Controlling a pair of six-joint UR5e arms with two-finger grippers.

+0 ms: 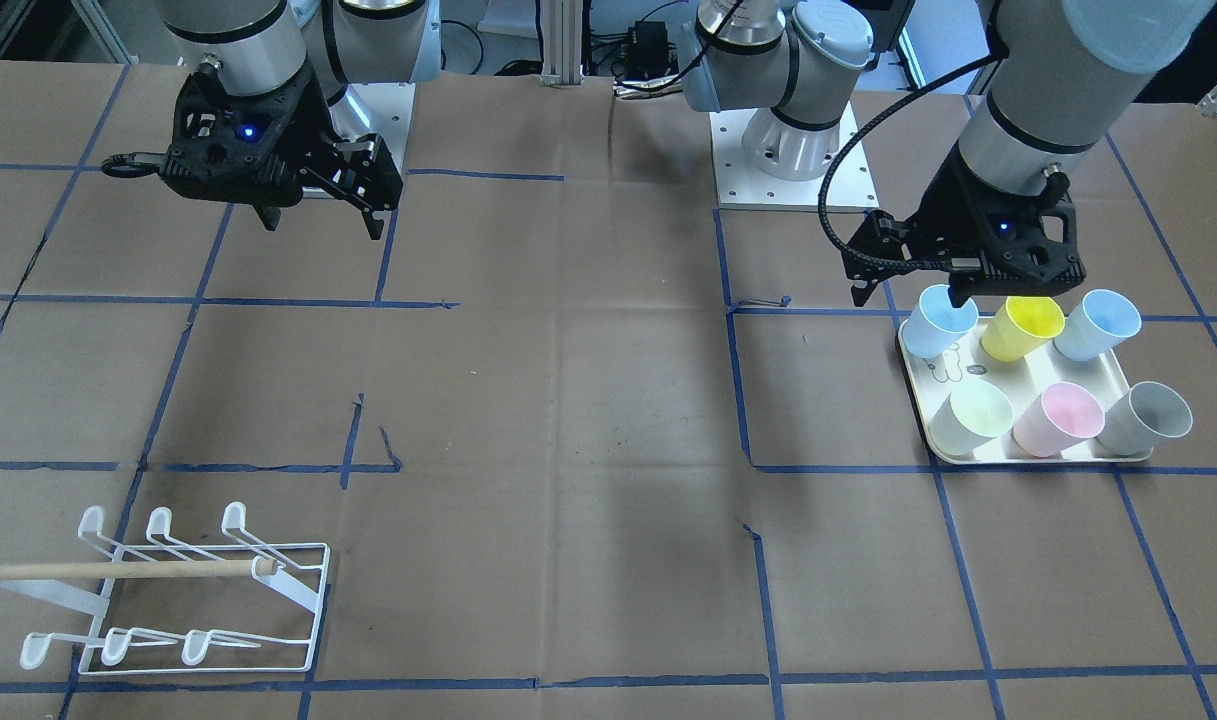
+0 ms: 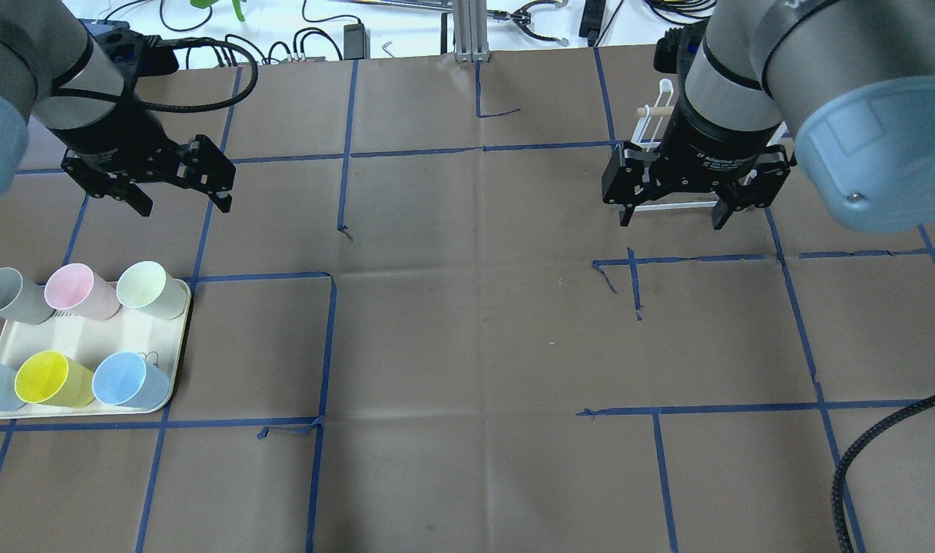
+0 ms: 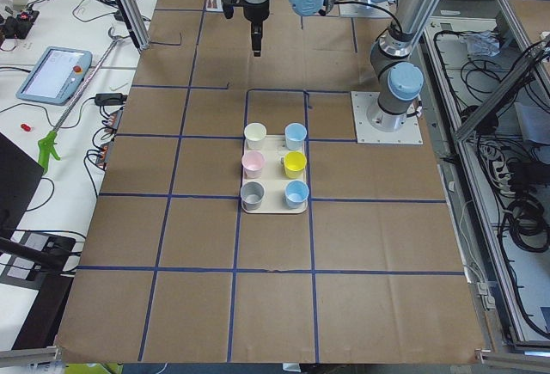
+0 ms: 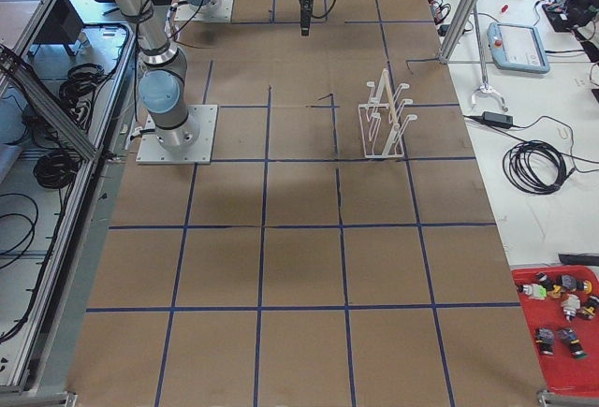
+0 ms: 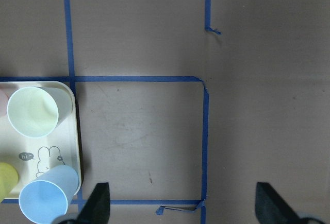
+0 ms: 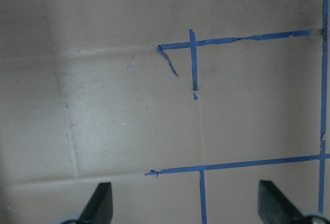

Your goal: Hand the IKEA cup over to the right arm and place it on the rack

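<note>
At the table's left end, overhead view: cream tray [image 2: 91, 336] holds six IKEA cups [image 2: 146, 286], mouths up, none taken. Left gripper [image 2: 183, 203] hangs raised beside the tray, jaws wide, empty. Right gripper [image 2: 671, 220] is also spread and empty, short of the rack [image 1: 118, 571]. Judgement: pick pending. Centre on an edge cup, descend straight, straddle its wall, avoid nudging neighbours.
</note>
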